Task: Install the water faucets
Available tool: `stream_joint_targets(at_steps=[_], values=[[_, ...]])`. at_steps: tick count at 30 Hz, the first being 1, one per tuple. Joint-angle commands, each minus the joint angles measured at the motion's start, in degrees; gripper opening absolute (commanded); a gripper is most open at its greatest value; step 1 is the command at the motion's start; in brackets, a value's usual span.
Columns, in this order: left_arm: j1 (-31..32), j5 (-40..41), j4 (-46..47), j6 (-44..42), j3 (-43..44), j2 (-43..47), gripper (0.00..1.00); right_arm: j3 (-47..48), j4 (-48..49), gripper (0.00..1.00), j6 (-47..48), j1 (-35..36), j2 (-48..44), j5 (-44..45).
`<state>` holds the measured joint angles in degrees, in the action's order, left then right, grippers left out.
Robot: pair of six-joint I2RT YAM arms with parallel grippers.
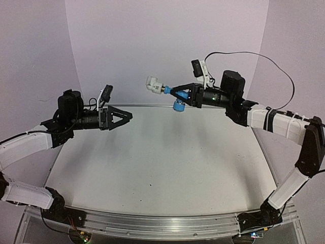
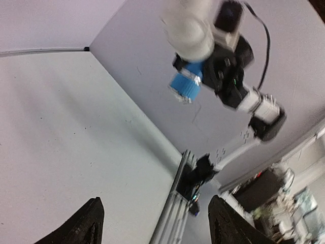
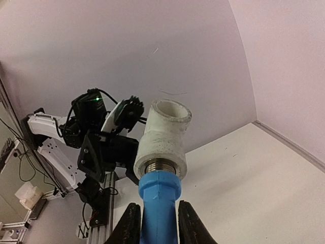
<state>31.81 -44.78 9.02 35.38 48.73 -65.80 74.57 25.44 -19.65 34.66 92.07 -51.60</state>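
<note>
The right gripper (image 1: pixel 171 92) is clamped on the blue tap (image 3: pixel 158 203), held in the air over the table's (image 1: pixel 152 162) far edge. The tap's long axis lies level and points left at the other arm, with the white fitting (image 1: pixel 154 84) seated on its tip and the round handle hanging down. The left gripper (image 1: pixel 128 116) hovers apart from it, jaws wide and empty.

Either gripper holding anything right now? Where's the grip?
Right gripper is shut on the blue tap, clamped on its blue stem beside the white fitting on its end. Left gripper is open and empty.
</note>
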Motion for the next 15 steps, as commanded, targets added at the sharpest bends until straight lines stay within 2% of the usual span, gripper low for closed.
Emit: stream_joint_targets(at_steps=[1,3,7,9,15], values=[[0.7,6.74,13.87,28.43,0.19,-1.7,0.75,-2.78,0.54,0.0,10.01,2.57,-3.73,7.13],[1.1,6.53,18.68,30.88,-0.88,-1.44,0.76,-3.55,0.89,0.0,10.33,3.54,-3.98,8.46],[3.92,6.62,23.12,27.97,-0.48,-0.9,0.79,-4.67,2.24,0.0,9.75,5.59,-3.88,9.39],[5.32,7.02,24.01,25.19,-0.16,-1.06,0.82,-5.54,4.71,0.0,7.8,5.93,-3.77,8.51],[6.07,8.77,24.34,23.87,0.98,-3.91,0.88,-5.84,9.32,0.0,1.15,6.52,-2.92,4.51]])
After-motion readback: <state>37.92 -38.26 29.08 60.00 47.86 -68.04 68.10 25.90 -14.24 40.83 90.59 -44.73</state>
